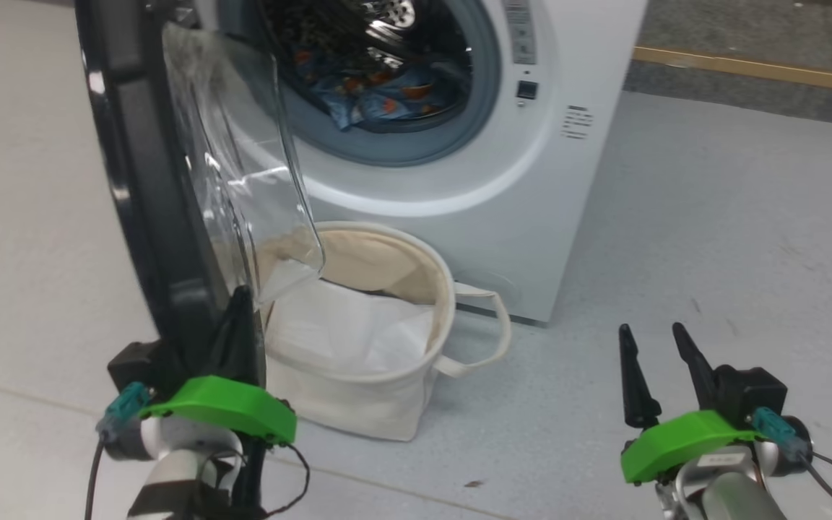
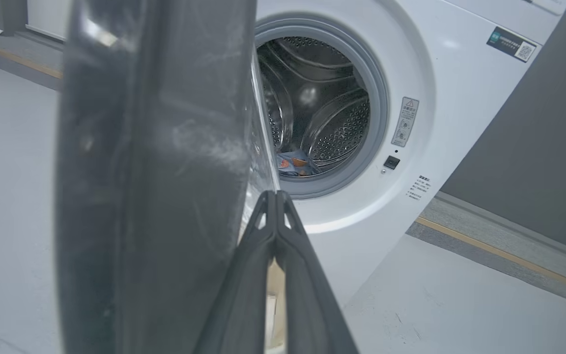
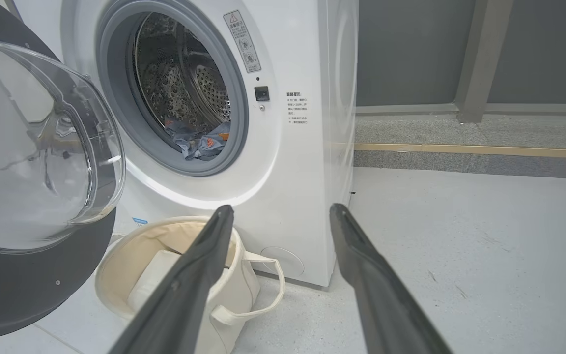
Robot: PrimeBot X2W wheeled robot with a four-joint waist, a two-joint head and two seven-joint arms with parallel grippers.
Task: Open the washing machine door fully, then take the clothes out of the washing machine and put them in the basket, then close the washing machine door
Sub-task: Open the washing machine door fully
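Though edge-on in left wrist view, door [image 3: 32, 147] faces right wrist view

- washing machine [image 1: 459, 238] was white, gasket [image 1: 416, 150] grey
- washing machine door [image 1: 141, 180] rim was glossy black, centre clear
- clothes [image 1: 380, 90] were blue, orange motifs
- basket [image 1: 387, 404] was cream

grey floor [image 1: 712, 238], washing machine [image 1: 531, 217], basket [image 1: 358, 404]

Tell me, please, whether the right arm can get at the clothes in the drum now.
Probably yes: the right gripper is open and empty, and the washing machine door stands aside, leaving the clothes unobstructed.
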